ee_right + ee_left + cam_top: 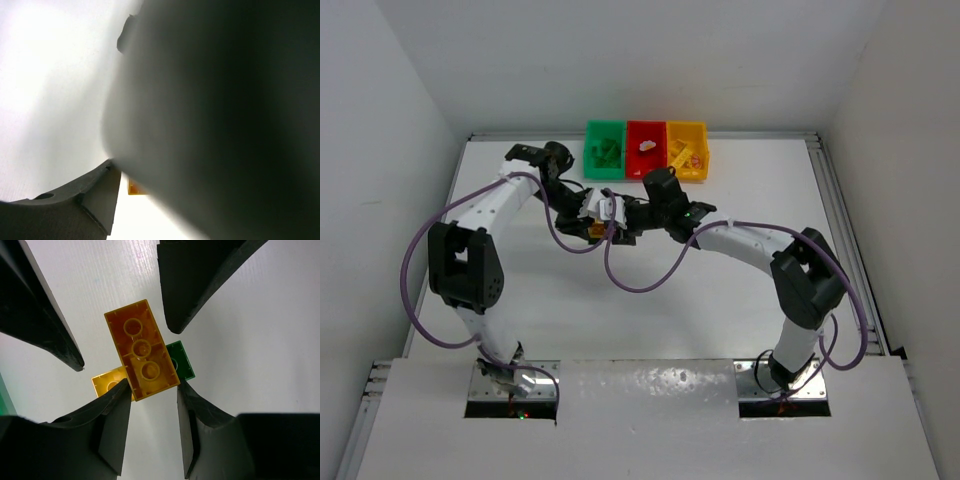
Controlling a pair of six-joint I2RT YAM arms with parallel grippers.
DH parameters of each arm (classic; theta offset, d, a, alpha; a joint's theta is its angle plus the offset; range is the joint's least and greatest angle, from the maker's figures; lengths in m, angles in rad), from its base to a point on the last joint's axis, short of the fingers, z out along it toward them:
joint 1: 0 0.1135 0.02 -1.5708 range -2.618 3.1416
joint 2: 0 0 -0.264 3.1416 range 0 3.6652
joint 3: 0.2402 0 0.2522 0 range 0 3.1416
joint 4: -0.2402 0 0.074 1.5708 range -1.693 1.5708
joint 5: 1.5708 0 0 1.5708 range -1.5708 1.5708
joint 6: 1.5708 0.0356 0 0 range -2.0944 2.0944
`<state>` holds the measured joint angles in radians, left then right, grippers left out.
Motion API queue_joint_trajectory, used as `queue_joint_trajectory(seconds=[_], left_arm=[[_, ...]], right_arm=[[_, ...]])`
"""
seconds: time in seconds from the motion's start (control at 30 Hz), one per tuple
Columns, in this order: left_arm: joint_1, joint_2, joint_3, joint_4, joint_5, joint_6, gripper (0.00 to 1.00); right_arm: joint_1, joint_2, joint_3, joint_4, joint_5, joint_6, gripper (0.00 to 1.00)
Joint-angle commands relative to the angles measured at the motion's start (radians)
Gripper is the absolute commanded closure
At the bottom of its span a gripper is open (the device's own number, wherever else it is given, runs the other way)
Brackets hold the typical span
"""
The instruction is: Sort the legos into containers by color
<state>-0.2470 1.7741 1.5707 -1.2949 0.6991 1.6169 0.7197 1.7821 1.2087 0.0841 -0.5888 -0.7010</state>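
A clump of legos shows against the white table: an amber-yellow brick (pixel 142 352), studs down, overlapping a smaller yellow brick (pixel 106 383) and a green brick (pixel 181 360). My left gripper (pixel 152 386) is closed on the amber brick's near end, its fingertips on either side. My right gripper (pixel 125 344) faces it from the far side, open, with its fingers wide of the bricks. In the top view both grippers, left (pixel 592 222) and right (pixel 618 228), meet over the yellow legos (pixel 597 232). The right wrist view is mostly blocked by a dark blur; one finger (pixel 92 197) and a yellow sliver (pixel 134 189) show.
The green bin (pixel 605 166), the red bin (pixel 646 165) and the yellow bin (pixel 688 168) stand side by side at the table's far edge, each with bricks inside. White walls enclose the table on the left, right and back.
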Motion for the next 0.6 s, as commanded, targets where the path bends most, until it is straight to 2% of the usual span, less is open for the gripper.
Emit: queue_joint_trajectory(seconds=[0.0,0.17,0.33,0.57], left_arm=[[-0.031,-0.019,0.045,-0.023,0.125,0.011,1.0],[-0.031,-0.024,0.035,-0.023,0.112,0.012,1.0],[-0.031,-0.025,0.014,-0.023,0.117,0.018,1.0],[-0.031,-0.028,0.063,-0.023,0.151,-0.005,1.0]], right_arm=[[0.004,0.04,-0.008,-0.109,0.072,-0.02,0.39],[0.004,0.04,-0.041,-0.092,0.086,-0.01,0.36],[0.003,-0.065,-0.153,0.184,0.043,0.174,0.3],[0.004,-0.151,-0.189,0.307,0.012,0.241,0.28]])
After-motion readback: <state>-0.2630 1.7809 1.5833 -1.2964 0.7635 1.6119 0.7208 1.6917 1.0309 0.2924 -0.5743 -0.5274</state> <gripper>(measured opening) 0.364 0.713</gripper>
